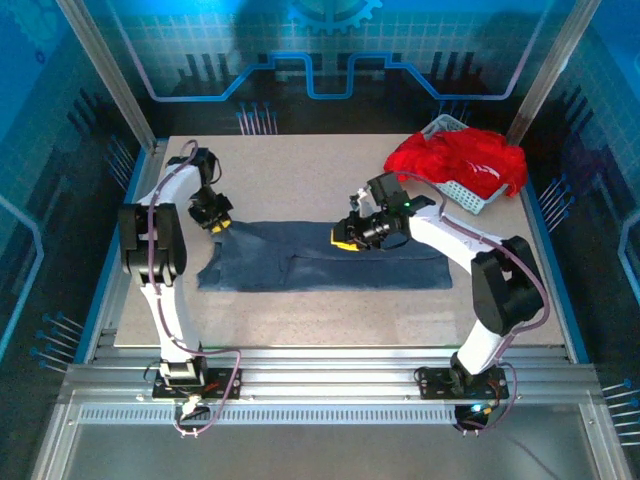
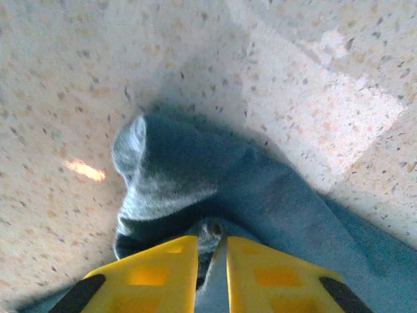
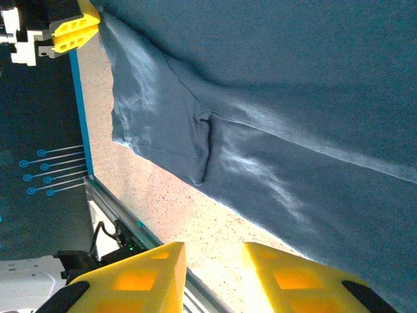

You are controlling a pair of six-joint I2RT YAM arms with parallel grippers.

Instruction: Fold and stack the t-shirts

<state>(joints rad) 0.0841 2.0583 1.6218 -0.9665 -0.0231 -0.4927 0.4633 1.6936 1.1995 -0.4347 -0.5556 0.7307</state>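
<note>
The slate-blue t-shirt (image 1: 320, 262) lay on the bench (image 1: 300, 180) as a long band, I judged awaiting its next fold; my left claw (image 2: 212, 261) sat at its bunched far-left corner, whether gripping I could not tell; my right claw (image 3: 215, 274) hovered open above it. The white basket (image 1: 462, 197) far right held heaped red t-shirts (image 1: 460, 160)

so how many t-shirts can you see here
2 that can be told apart. A slate-blue t-shirt lies folded into a long band on the table. A red heap spills over the white basket at the far right, and it may hide more than one shirt.
</note>
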